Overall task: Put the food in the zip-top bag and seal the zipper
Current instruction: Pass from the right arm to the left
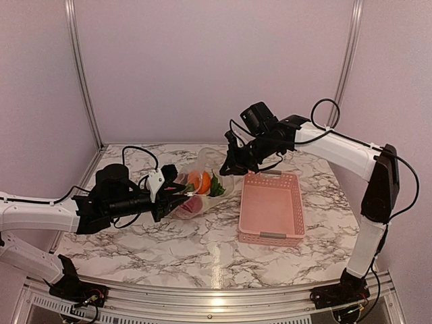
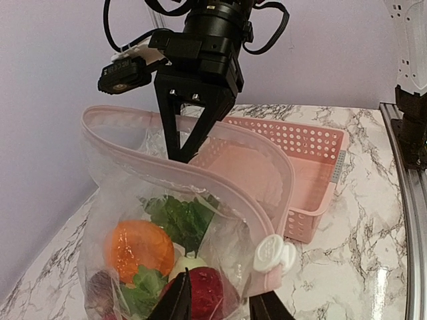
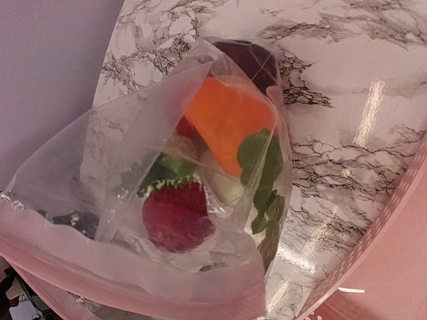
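The zip-top bag [image 1: 191,206] is clear with a pink zipper [image 2: 220,183] along its mouth, which gapes open in a loop. A white slider [image 2: 273,253] sits at its near end. The food is inside: an orange ball [image 2: 137,247], a red berry [image 3: 177,217], green leaves [image 2: 183,217], a pale piece [image 2: 187,265] and a dark one [image 3: 243,57]. My right gripper [image 1: 226,165] pinches the far side of the strip, seen in the left wrist view [image 2: 185,155]. My left gripper [image 2: 223,300] has its fingers apart around the bag's near end by the slider.
The pink slotted basket [image 1: 270,236] stands right of the bag with nothing in it; it shows behind the bag in the left wrist view [image 2: 313,143] and at the corner of the right wrist view [image 3: 393,267]. Marble tabletop all round, lilac walls behind.
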